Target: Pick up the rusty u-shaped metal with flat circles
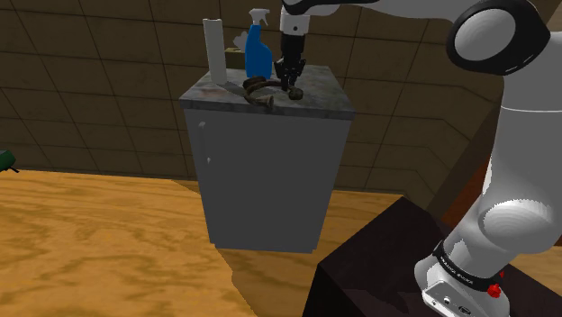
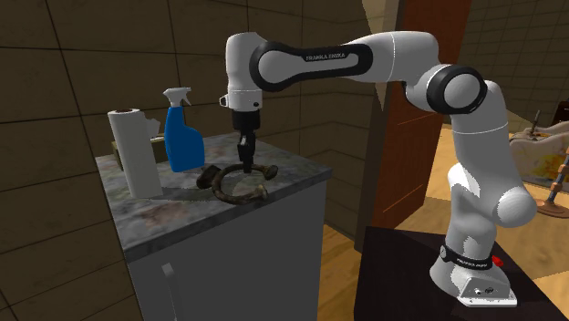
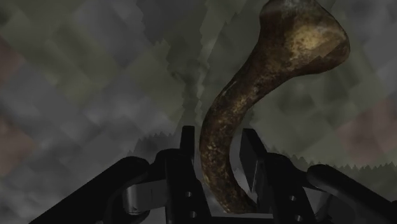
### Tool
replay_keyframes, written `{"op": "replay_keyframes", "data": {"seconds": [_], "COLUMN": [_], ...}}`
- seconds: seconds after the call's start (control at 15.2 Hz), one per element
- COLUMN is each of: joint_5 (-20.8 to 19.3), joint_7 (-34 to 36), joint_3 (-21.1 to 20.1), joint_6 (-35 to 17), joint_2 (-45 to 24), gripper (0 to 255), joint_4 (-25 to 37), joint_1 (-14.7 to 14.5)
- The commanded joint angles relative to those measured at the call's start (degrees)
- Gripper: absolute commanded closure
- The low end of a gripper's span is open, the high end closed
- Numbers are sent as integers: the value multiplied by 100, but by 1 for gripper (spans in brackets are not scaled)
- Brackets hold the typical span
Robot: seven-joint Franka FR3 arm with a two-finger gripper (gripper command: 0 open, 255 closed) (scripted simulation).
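Item: rusty U-shaped metal piece (image 1: 261,90) (image 2: 232,182) (image 3: 254,95), one in number. It is brown and pitted, with flattened round ends. It lies flat near the middle of the countertop (image 1: 315,86) (image 2: 173,214), with one end reaching toward the edge that faces the shoulder view.

Tool: black gripper (image 1: 290,88) (image 2: 245,167) (image 3: 219,133), one. It points straight down onto the piece. In the wrist view its two fingers stand close on either side of one limb of the U but are not yet pinching the metal.

Step in hand: judged to be the grasp, not yet closed. The piece looks to rest on the countertop, so the lift is not yet done.

Next move: likely closing the fingers, then a straight upward raise. Because the hold would be on one limb, away from the centre, the piece may swing or slip between the fingers.

Other stock on the countertop:
- Blue spray bottle (image 1: 258,49) (image 2: 182,137), one, upright by the far edge.
- White paper roll (image 1: 214,49) (image 2: 135,150), one, upright near the far corner, just beside the bottle.

Arms: one.
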State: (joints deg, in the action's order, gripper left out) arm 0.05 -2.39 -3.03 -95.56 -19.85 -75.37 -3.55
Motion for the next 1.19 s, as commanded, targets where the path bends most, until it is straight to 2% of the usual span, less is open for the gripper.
{"op": "replay_keyframes", "data": {"seconds": [0.0, 0.46, 1.12], "joint_5": [0, 0, -14], "joint_7": [-1, 0, 15], "joint_3": [0, 0, -2], "joint_6": [-8, -16, 903], "joint_2": [5, 13, -255], "gripper": [255, 255, 255], "joint_4": [-11, -28, 1160], "joint_1": [1, 0, -19]}}
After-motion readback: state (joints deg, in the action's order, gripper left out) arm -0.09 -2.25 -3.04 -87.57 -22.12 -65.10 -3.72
